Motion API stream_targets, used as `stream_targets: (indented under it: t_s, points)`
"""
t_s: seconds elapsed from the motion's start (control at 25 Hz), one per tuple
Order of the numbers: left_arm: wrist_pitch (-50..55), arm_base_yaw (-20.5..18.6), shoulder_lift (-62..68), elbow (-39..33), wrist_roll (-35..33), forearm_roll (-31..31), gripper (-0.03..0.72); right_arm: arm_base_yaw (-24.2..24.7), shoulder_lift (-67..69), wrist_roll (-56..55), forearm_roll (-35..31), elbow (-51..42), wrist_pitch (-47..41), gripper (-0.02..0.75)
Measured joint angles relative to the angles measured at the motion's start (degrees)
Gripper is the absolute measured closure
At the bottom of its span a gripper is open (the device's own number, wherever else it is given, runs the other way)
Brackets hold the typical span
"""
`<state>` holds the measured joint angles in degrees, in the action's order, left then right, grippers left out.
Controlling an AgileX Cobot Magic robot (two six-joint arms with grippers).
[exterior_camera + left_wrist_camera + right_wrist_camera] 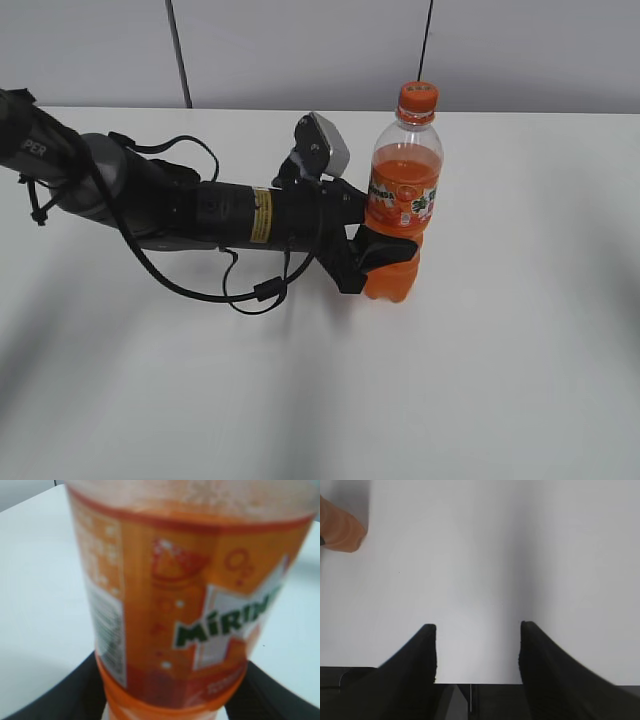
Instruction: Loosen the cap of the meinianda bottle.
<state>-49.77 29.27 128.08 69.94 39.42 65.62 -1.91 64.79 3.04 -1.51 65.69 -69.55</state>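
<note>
The meinianda bottle (404, 190) stands upright on the white table, its orange cap (418, 97) on top. My left gripper (385, 252) is shut on the bottle's lower body, below the label band. The left wrist view is filled by the bottle's label (190, 605), with a black finger on each side. My right gripper (478, 647) is open and empty over bare table. An orange bit of the bottle (340, 527) shows at the far left of the right wrist view. The right arm is outside the exterior view.
The white table (520, 360) spreads to all sides of the bottle. The left arm, with its black cable (240, 295), lies across the left half of the table. A grey wall stands behind the far edge.
</note>
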Motion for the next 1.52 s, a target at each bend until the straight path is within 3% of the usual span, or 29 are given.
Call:
stream_targets:
  t_s: [0.64,1.28,1.52]
  points:
    - [0.0,0.0,0.0,0.0,0.0,0.0,0.276,-1.0,17.6,-1.4,-7.7,19.1,-0.1,0.340]
    - [-0.1,0.0,0.0,0.0,0.0,0.0,0.276,-23.0,29.7,-5.4,-6.2,31.7,-0.3,0.340]
    - [-0.1,0.0,0.0,0.0,0.0,0.0,0.276,-26.8,33.9,-7.0,-4.9,34.2,-0.3,0.340]
